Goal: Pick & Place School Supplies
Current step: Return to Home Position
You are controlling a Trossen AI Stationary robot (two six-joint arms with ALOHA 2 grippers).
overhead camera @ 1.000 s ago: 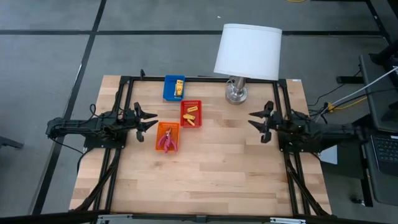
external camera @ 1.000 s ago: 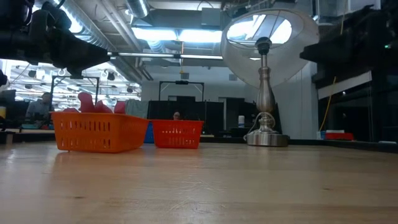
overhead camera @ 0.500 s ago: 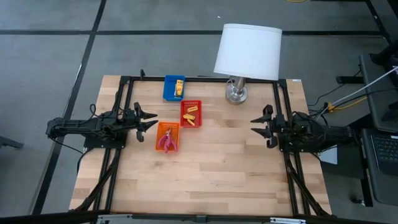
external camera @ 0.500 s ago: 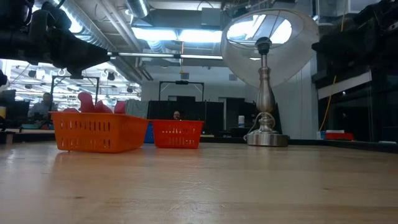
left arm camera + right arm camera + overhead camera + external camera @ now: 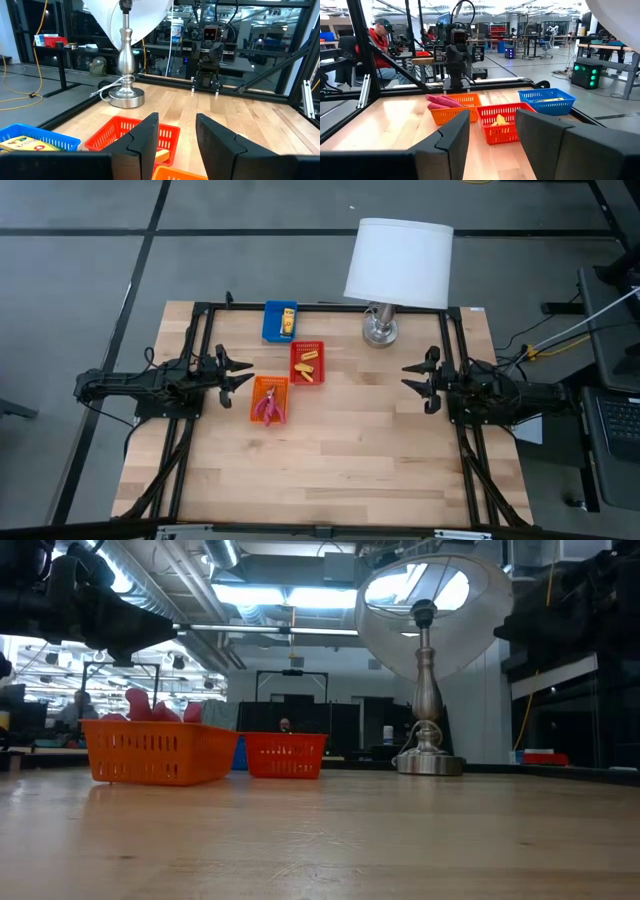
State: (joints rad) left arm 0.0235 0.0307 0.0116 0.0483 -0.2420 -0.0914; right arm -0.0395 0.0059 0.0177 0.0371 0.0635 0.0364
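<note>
The supplies lie in three trays. A yellow packet (image 5: 288, 317) rests in the blue tray (image 5: 272, 322). Yellow-orange pieces (image 5: 307, 366) lie in the red tray (image 5: 296, 352). Pink-handled tools (image 5: 268, 407) lie in the orange tray (image 5: 256, 402), their handles (image 5: 150, 705) sticking up over the rim. My left gripper (image 5: 247, 374) hovers open above the table, just left of the orange and red trays. My right gripper (image 5: 406, 376) is open too, well right of the trays and near of the lamp. In the wrist views, both my left gripper (image 5: 176, 131) and my right gripper (image 5: 492, 122) hold nothing.
A white-shaded lamp (image 5: 398, 262) stands on a metal base (image 5: 379, 330) at the table's far edge. Bare wood (image 5: 340, 450) spreads over the near half of the table. A black frame (image 5: 330, 307) runs along the far edge and sides. A person (image 5: 381, 40) sits beyond the table's left side.
My right gripper drew back a little toward the table's right and near edges, then came forward again part of the way. It stayed open. The left arm and the trays kept still.
</note>
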